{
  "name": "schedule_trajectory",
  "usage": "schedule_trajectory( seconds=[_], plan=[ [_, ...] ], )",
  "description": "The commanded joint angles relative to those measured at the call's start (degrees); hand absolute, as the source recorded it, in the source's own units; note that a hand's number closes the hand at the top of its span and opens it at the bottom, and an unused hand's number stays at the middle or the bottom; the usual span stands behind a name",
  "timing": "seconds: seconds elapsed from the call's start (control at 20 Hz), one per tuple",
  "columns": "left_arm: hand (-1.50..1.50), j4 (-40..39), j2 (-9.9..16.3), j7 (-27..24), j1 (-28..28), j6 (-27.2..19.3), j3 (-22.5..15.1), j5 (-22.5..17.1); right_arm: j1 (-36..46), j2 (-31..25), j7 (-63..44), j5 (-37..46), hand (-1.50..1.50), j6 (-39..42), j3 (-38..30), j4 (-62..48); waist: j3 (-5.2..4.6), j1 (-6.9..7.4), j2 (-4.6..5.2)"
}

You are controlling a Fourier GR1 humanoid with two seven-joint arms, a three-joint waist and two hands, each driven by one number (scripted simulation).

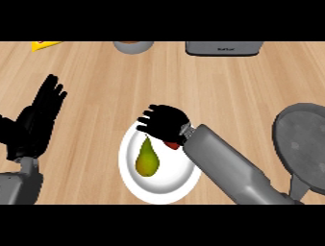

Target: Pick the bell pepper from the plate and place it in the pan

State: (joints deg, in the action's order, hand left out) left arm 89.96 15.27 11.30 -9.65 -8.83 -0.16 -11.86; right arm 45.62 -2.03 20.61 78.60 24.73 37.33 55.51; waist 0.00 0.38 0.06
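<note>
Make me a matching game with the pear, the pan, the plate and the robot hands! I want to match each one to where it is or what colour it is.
Things:
1. pear
2. pan
3. plate
4. left robot hand
5. right robot hand

Descriptions:
A. white and round, in the middle of the counter
B. open, fingers up, resting at the left side
C. yellow-green, lying on the plate
D. dark grey, at the right side
E. curled over the top part of the plate

Pairs: 1-C, 2-D, 3-A, 4-B, 5-E
</note>
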Motion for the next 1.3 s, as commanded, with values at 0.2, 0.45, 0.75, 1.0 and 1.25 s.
schedule_trajectory(
  seconds=[0.2,0.45,0.75,1.0,1.25],
  plan=[
    [0.00,-0.24,-2.46,-1.34,2.13,0.85,0.47,1.43,-1.91,1.99,0.15,1.76,-1.50,-2.24,0.11,-4.83,0.00,0.01,-0.04],
    [0.00,0.06,-1.72,1.15,-1.17,1.50,1.31,1.62,3.17,2.02,3.88,-2.52,1.50,-8.30,1.69,-13.17,0.01,0.76,0.18],
    [0.00,2.02,-0.40,3.35,-0.12,3.90,2.26,0.97,4.74,2.03,6.90,-4.92,1.50,-13.08,2.36,-17.91,0.01,0.86,0.15],
    [0.00,-1.43,-2.69,1.91,-2.37,2.30,2.11,2.82,1.07,2.03,4.70,-8.32,1.50,-15.74,6.31,-16.20,0.00,0.61,0.17],
    [0.00,-2.47,-3.67,-1.75,0.04,2.65,2.27,3.60,0.87,0.77,7.27,-9.25,1.50,-17.77,0.73,-9.75,0.00,-0.45,-0.12]
  ],
)
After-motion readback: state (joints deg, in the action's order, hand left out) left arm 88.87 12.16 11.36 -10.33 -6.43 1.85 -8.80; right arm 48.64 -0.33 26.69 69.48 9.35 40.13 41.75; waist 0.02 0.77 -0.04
